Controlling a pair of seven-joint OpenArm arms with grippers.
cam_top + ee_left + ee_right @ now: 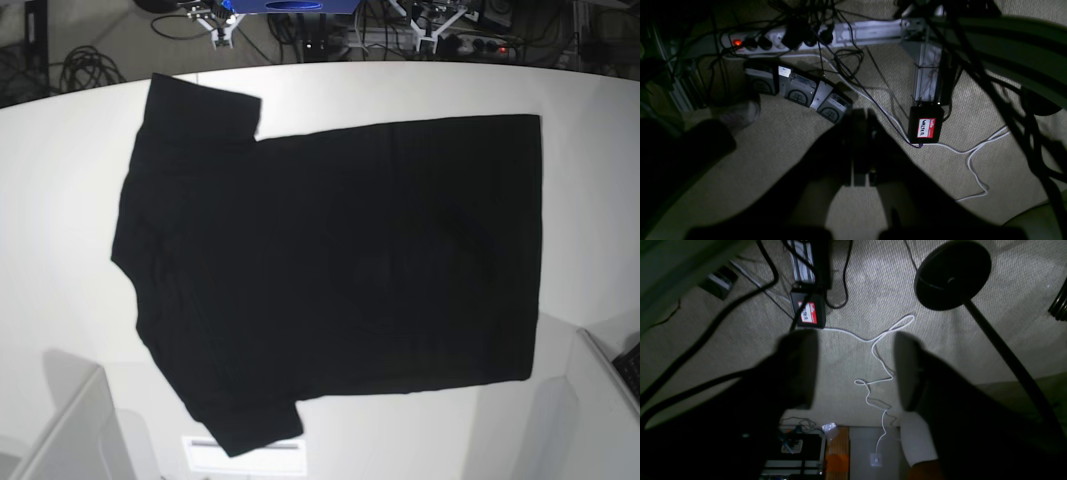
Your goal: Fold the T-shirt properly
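Observation:
The black T-shirt (330,270) lies spread flat on the white table (60,200) in the base view. Its plain side is up, with the sleeves at the left and the hem at the right. Both grippers show small at the top edge of that view. In the left wrist view my left gripper (861,150) is a dark shape with its fingers pressed together, shut on nothing, hanging over the carpeted floor. My right gripper (853,370) stands open, with its two dark fingers (800,366) far apart over the carpet. The T-shirt is out of view in both wrist views.
On the floor lie a power strip (773,41) with many plugs, a black box with a red-and-white name sticker (926,128), a loose white cable (880,373) and a round black stand base (952,273). Pale grey sloped pieces (60,425) sit at the table's near corners.

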